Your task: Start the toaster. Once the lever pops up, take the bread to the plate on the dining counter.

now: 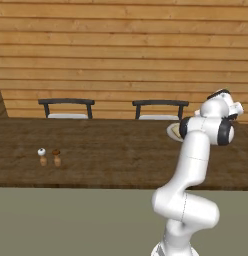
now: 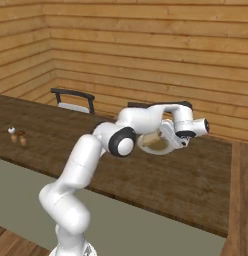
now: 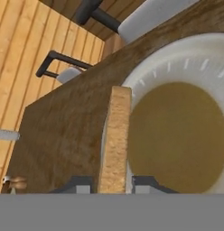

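The bread (image 3: pixel 115 140) is a thin tan slice with a paler, rough crust edge, seen edge-on in the hand view, standing upright between the two dark fingertips (image 3: pixel 79 185). The gripper (image 3: pixel 113 186) is open around it, with a gap between each pad and the flat face of the slice. The slice's far end reaches up over the rim of the plate (image 3: pixel 177 58), and the plate lies just to its right in that view.

The plate is round and off-white, with a raised rim marked by short pale ticks and a darker olive-brown centre. It sits on the dining counter (image 1: pixel 111 150), a long dark brown wood-grain slab, toward its right part. In the left base view a sliver of the plate (image 1: pixel 172 131) shows beside the arm's elbow; in the right base view the plate (image 2: pixel 152 146) lies directly under the gripper (image 2: pixel 177 142), which hangs above it.

Two small shakers (image 1: pixel 49 157) stand close together at the left of the counter, well apart from the plate. Two dark chairs (image 1: pixel 67 107) with pale seats stand at the counter's far side, against a wooden plank wall (image 1: pixel 121 45).
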Controlling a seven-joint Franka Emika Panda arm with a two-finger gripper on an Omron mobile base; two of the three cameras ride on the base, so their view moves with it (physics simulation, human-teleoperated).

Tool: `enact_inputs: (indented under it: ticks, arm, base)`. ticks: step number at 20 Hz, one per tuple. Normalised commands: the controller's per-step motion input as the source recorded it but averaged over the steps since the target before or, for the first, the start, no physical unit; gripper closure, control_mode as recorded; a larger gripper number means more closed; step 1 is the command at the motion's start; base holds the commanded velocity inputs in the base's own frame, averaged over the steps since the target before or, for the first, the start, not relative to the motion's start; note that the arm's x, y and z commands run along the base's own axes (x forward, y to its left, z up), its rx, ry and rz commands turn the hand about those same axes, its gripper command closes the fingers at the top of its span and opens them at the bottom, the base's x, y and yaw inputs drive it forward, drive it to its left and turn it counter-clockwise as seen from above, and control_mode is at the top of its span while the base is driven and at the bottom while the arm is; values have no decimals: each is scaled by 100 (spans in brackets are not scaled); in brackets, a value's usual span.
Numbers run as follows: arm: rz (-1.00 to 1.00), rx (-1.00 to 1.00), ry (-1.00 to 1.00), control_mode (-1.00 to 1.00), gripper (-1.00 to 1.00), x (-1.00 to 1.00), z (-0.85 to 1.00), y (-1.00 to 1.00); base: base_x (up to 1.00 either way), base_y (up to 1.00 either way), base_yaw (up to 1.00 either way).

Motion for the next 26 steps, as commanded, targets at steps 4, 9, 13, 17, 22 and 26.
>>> enact_inputs:
  ticks: [4,9,13,17,22,26]
  arm:
    - [-2,-1,0,-100,-100,1,-9,-20]
    - [-3,-7,0,-100,-100,0,-10,-17]
    - [-5,-12,0,-100,-100,0,14,-13]
    - [-1,-17,0,-100,-100,-42,73,16]
    - [-11,-13,0,-100,-100,-100,81,51]
    - [-9,-30,-10,-100,-100,-100,31,88]
  base:
    - [0,0,0]
    - [0,0,0]
    - [0,0,0]
    - [0,0,0]
    - [0,0,0]
    - [0,0,0]
